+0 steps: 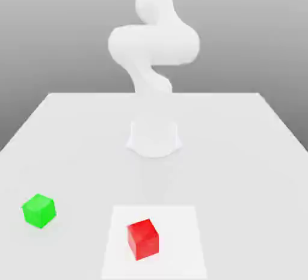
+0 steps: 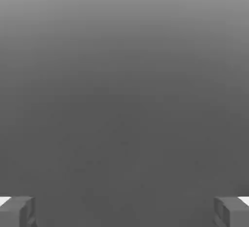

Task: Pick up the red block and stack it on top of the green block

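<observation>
Grey fingertips (image 2: 17,211) spread wide (gripper (image 2: 124,212) holding nothing).

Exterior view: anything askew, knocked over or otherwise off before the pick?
Nothing stands out. The red block sits flat on a lighter square patch of the table; the green block sits flat toward the exterior view's left, apart from it. The gripper is open, holding nothing.
</observation>
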Tool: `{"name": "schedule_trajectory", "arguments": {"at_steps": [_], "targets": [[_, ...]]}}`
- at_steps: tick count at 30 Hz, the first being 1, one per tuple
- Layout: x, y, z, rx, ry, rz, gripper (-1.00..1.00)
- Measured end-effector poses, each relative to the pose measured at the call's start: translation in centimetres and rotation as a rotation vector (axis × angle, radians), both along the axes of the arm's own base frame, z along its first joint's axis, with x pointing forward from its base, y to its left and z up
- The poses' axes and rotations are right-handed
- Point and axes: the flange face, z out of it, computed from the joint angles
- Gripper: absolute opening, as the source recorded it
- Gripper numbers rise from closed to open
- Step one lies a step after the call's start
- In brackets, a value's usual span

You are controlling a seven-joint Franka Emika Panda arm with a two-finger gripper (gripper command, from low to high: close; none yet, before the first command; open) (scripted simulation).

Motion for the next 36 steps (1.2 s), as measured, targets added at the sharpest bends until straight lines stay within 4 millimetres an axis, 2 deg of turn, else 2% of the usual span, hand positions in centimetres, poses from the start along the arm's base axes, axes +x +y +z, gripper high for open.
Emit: {"name": "schedule_trajectory", "arguments": {"at_steps": [5, 8, 11, 14, 17, 23, 28, 29, 36], "targets": [[5.4, -0.5, -9.7, 0.101, 0.150, -0.199, 0.00], [7.4, -0.9, -15.7, 0.156, 0.234, -0.319, 0.00], [8.5, -1.5, -21.8, 0.209, 0.316, -0.441, 0.00], [8.8, -2.0, -27.9, 0.258, 0.395, -0.567, 0.00], [8.3, -2.3, -33.9, 0.305, 0.474, -0.694, 0.00], [5.4, -2.5, -44.7, 0.388, 0.622, -0.947, 0.00], [5.0, -2.4, -50.7, 0.398, 0.641, -0.980, 0.00], [4.9, -2.4, -51.7, 0.397, 0.641, -0.980, -1.00], [4.9, -2.3, -51.9, 0.399, 0.640, -0.980, -1.00]]}}
